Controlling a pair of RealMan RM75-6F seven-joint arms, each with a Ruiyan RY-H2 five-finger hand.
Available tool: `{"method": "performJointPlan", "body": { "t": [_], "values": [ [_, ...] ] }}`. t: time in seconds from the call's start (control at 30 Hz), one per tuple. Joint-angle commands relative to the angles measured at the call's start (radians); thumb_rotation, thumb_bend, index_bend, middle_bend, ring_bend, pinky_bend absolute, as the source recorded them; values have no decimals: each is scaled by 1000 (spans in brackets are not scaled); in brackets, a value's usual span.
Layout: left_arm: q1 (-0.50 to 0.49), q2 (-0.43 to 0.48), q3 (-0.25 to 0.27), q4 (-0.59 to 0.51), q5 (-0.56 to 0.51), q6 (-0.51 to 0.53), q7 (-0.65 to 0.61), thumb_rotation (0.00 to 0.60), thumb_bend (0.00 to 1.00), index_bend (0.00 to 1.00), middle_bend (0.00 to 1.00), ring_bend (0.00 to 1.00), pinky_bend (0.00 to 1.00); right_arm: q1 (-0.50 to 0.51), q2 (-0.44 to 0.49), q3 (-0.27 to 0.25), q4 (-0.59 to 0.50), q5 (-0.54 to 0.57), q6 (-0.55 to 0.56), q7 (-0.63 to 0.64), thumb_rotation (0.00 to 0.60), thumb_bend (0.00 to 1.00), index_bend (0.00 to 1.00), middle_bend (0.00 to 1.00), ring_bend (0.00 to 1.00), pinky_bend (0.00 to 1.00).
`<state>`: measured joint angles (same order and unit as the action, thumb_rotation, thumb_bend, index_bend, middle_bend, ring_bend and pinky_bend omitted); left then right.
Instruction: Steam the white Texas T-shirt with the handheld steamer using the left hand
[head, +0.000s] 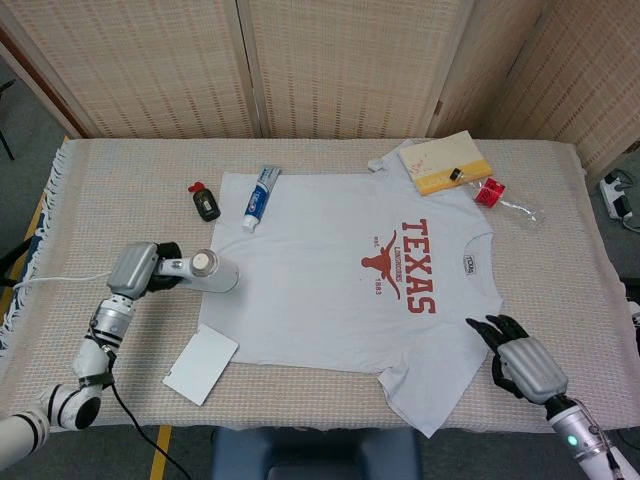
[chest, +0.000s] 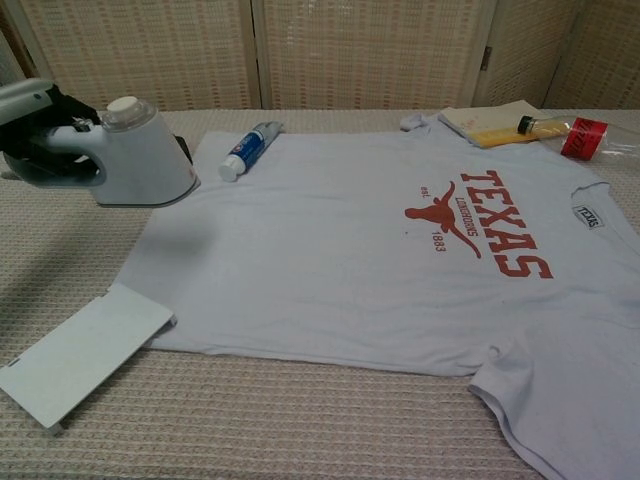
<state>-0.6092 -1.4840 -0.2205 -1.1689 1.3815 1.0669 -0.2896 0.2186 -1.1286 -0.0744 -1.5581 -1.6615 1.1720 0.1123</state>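
Observation:
A white T-shirt (head: 340, 290) (chest: 330, 250) with red TEXAS print lies flat across the middle of the table. My left hand (head: 135, 270) (chest: 30, 140) grips the handle of the white handheld steamer (head: 200, 272) (chest: 135, 155) and holds it lifted off the table, its head just over the shirt's left edge. A cord trails from it to the left. My right hand (head: 520, 362) hovers at the table's near right, beside the shirt's right sleeve, with fingers curled and nothing in them.
A toothpaste tube (head: 259, 196) lies on the shirt's far left corner, a small black and red device (head: 205, 203) beside it. A white card (head: 201, 364) lies at the near left. A yellow book (head: 444, 161) and a clear plastic bottle with a red label (head: 489, 191) sit far right.

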Motion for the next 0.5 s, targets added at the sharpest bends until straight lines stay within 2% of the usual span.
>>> {"method": "performJointPlan", "body": {
  "t": [0.03,0.13,0.3,0.37,0.5],
  "values": [
    [-49,-20,6,-66,34,-5,75,600,436,939,1000,913,732,24,-68,-26,92,-16,-43,66,494,1000,5,161,38,70],
    [-86,-55,6,-84,40,-28,128,600,436,939,1000,913,731,41,-108,-32,143,-35,-48,115,379,1000,0,139,1,10],
    [-141,-118,-4,-81,22,-73,195,600,436,939,1000,913,732,77,-155,-37,199,-70,-49,178,291,1000,0,25,0,0],
    [-163,-145,-9,-65,12,-87,224,600,437,939,1000,913,732,95,-172,-39,215,-79,-60,193,269,1000,0,2,0,0],
    [-195,-191,-24,-29,-18,-113,253,600,443,939,1000,913,731,128,-202,-44,238,-83,-98,197,261,1000,0,0,0,0]
  ]
}}
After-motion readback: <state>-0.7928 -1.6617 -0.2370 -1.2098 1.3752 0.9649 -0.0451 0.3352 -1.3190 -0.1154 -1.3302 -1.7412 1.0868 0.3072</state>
